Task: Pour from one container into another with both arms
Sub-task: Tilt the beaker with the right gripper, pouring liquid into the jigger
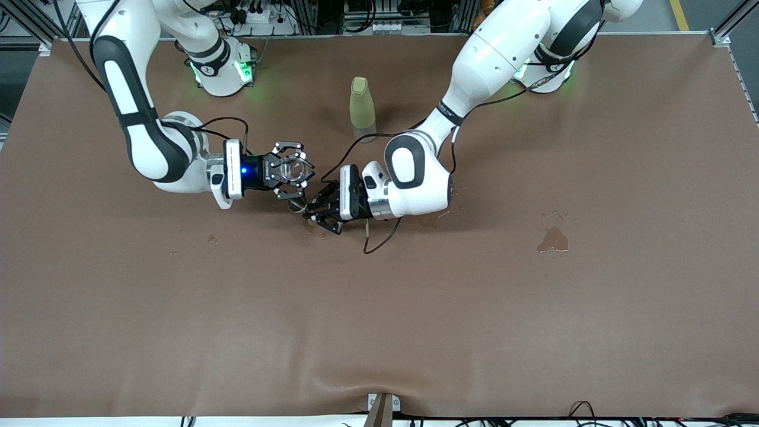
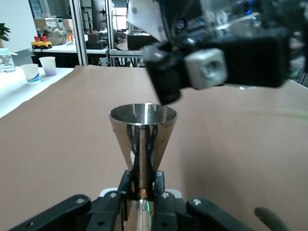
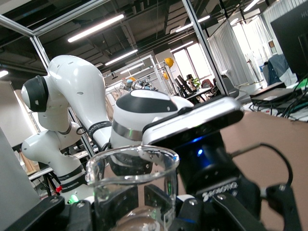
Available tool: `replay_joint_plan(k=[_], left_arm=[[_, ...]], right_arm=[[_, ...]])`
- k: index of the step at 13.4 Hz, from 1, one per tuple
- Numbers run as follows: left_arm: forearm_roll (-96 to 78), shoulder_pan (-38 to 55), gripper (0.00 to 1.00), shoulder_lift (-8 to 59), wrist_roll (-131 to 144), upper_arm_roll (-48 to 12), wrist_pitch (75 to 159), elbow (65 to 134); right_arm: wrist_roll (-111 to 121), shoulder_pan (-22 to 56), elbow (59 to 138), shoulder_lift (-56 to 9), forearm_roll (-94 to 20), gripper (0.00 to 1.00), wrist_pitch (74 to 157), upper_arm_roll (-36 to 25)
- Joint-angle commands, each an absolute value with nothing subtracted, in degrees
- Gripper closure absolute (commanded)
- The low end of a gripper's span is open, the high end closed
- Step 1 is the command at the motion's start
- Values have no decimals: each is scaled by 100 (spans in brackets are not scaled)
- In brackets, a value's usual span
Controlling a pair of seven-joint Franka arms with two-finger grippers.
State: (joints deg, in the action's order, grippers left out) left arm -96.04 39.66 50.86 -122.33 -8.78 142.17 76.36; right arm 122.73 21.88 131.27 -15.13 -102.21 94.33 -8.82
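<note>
My right gripper (image 1: 296, 168) is shut on a clear glass beaker (image 1: 289, 172), held at a tilt over the table. In the right wrist view the beaker (image 3: 132, 183) fills the space between that gripper's (image 3: 131, 211) black fingers. Just beside it, my left gripper (image 1: 311, 211) is shut on a small steel jigger (image 1: 296, 206). The left wrist view shows the jigger (image 2: 143, 130) upright, with the left gripper (image 2: 143, 186) clamped at its narrow waist and its mouth open upward. The right gripper (image 2: 211, 57) hangs close above and past the jigger's rim.
A pale yellow-green bottle (image 1: 362, 102) stands on the brown table (image 1: 379, 326), farther from the front camera than both grippers. Wet spill marks lie toward the left arm's end (image 1: 552, 239), and a small one lies nearer the right arm's end (image 1: 211, 239). A black cable (image 1: 379, 237) loops under the left wrist.
</note>
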Motion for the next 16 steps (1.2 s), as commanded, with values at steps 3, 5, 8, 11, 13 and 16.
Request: replay_joint_plan(k=[3, 5, 8, 11, 13, 16], left_arm=[[-9809, 4008, 100, 5177, -12393, -826, 14291, 7453], [-9809, 4008, 100, 5177, -12393, -826, 14291, 7453], [-9852, 4017, 100, 5168, -12401, -835, 14291, 7453], [-10002, 4008, 100, 5150, -12462, -844, 14282, 7453], [-10019, 3990, 100, 5150, -12656, -844, 14273, 7462], [-10020, 3999, 100, 5133, -12744, -835, 14273, 7471]], right_arm=[[11699, 2241, 13403, -1099, -10362, 100, 9466, -914], [11471, 2267, 13412, -1099, -10362, 100, 9457, -905], [10953, 2276, 13421, -1099, -10354, 100, 9448, -905], [10417, 2320, 13421, -1081, -10354, 100, 9413, -905], [10109, 2329, 13447, -1081, -10354, 100, 9413, -905], [9871, 2329, 13447, -1081, -10354, 100, 9378, -905]])
